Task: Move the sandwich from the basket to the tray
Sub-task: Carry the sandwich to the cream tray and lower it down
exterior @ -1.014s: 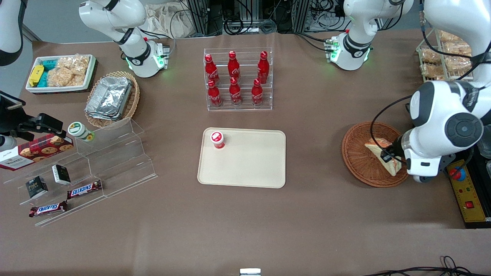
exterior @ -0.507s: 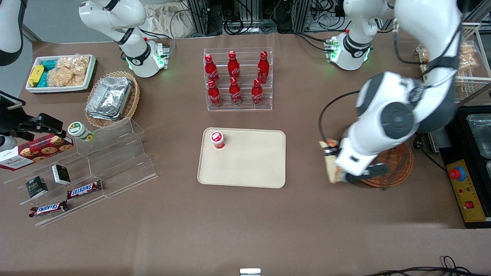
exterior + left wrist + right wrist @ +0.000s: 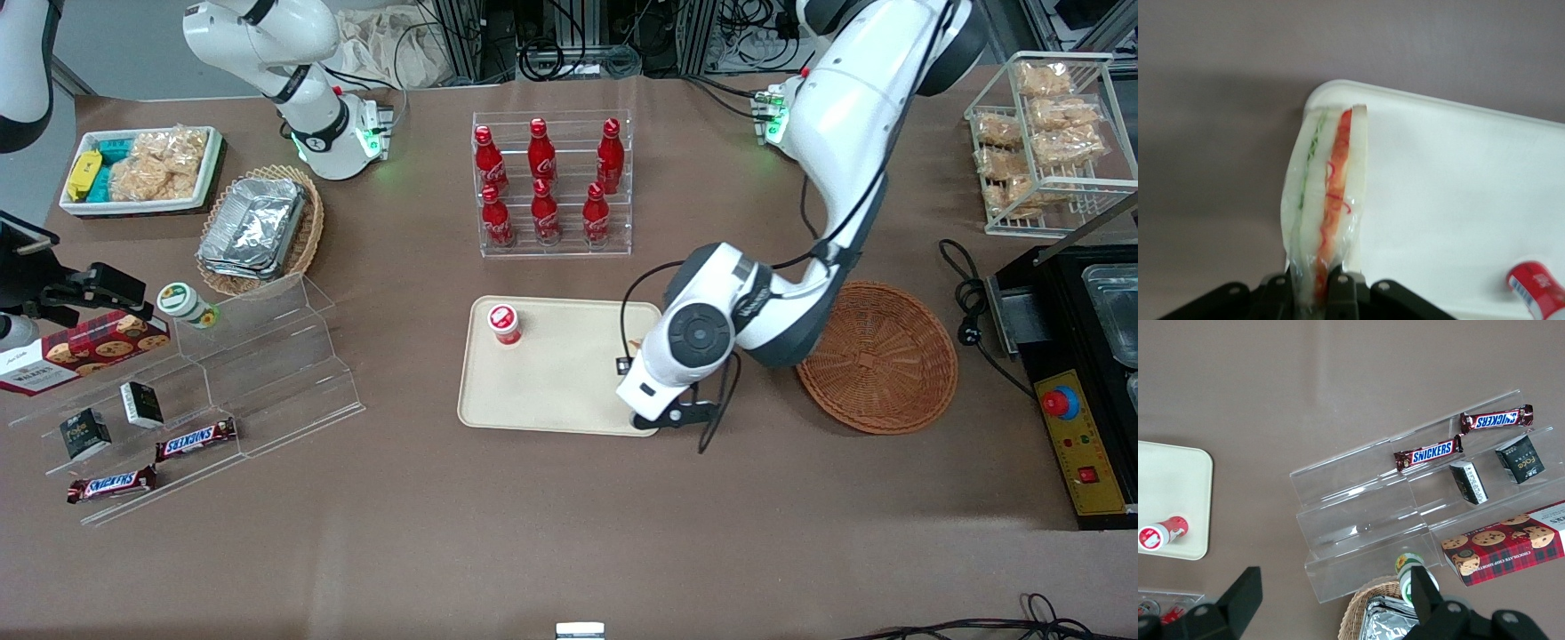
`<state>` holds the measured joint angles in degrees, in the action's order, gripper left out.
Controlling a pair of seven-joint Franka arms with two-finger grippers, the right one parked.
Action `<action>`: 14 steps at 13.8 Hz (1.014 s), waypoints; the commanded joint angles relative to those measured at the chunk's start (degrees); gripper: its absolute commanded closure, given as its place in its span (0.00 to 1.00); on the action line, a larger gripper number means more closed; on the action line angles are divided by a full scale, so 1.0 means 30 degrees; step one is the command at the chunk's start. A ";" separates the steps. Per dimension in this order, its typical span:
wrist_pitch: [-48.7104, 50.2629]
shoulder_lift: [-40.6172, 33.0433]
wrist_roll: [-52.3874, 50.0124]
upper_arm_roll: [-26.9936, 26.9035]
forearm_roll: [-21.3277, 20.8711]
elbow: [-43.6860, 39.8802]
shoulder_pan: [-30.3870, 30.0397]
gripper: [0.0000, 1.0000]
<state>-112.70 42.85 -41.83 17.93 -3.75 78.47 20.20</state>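
I see my end effector [image 3: 1317, 283] pinching the sandwich [image 3: 1325, 200] upright above the tray's [image 3: 569, 391] corner nearest the basket [image 3: 880, 356]. The tray's middle is bare, with a red-capped bottle [image 3: 504, 324] at its 10 o'clock corner.

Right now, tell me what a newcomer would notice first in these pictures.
First, the gripper shut on a sandwich, holding it above the corner of the tray nearest the basket. Next, that round basket, with nothing in it, toward the working arm's end of the table. Then the red bottles in a clear rack, farther from the front camera than the tray, and a small red cup standing on the tray.
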 commanded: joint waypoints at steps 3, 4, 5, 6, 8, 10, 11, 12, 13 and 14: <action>0.0420 0.0863 -0.0585 -0.0146 -0.0567 -0.0814 0.0827 0.02; 0.0449 0.0776 -0.0645 -0.0146 -0.0654 -0.0814 0.0827 0.00; 0.0478 0.0688 -0.0646 -0.0146 -0.0713 -0.0843 0.0798 0.00; 0.0478 0.0542 -0.0675 -0.0146 -0.0714 -0.0872 0.0739 0.00; 0.0653 -0.0098 -0.0734 -0.0146 -0.0509 -0.0902 0.0419 0.00; 0.1148 -0.1560 -0.0647 -0.0175 -0.0684 -0.0756 -0.0456 0.00; 0.2312 -0.2352 -0.0414 -0.0146 -0.0684 -0.0726 -0.1216 0.00; 0.3716 -0.3288 -0.0325 -0.0146 -0.0655 -0.0552 -0.1688 0.00; 0.4252 -0.4399 -0.0208 -0.0175 -0.0684 0.0001 -0.2099 0.00; 0.4199 -0.5686 0.0258 -0.0175 -0.0684 0.1196 -0.2973 0.00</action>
<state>-101.40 34.07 -42.45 17.23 -5.39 74.98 14.80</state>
